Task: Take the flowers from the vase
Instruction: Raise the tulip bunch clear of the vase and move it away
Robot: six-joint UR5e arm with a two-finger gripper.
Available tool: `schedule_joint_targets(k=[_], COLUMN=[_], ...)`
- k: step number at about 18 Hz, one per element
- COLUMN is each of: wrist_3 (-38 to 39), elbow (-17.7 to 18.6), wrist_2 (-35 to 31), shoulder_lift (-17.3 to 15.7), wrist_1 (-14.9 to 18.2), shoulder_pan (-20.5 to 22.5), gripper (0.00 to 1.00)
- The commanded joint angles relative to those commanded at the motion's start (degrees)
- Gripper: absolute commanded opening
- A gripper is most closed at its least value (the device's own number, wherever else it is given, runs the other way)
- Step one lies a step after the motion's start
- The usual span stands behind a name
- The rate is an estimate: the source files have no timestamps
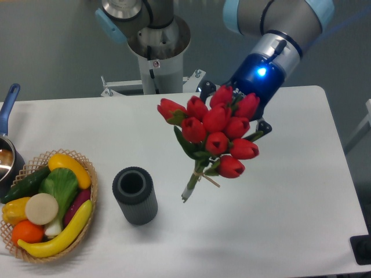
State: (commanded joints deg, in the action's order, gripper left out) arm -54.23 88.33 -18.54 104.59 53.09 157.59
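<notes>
The flowers (215, 134), a bunch of red tulip buds with green leaves and tied stems, hang in the air to the right of the vase, stem tips clear of it. My gripper (235, 119) sits behind the bunch, shut on the flowers; the buds hide most of its fingers. The blue light on its wrist glows above them. The vase (135, 195), dark grey, ribbed and round-mouthed, stands upright on the white table, its mouth showing nothing inside.
A wicker basket (87, 168) with a banana, cucumber, orange and other produce sits at the table's left front. A pot with a blue handle (8, 101) is at the far left edge. The robot base (156, 46) stands behind the table.
</notes>
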Motion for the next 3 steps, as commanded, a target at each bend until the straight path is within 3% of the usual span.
schedule_joint_targets(k=[3], wrist_3=[0.00], elbow=[-0.35], wrist_2=[0.00], shoulder_lift=[0.53], wrist_1=[-0.09], shoulder_pan=[0.35], gripper=[0.44])
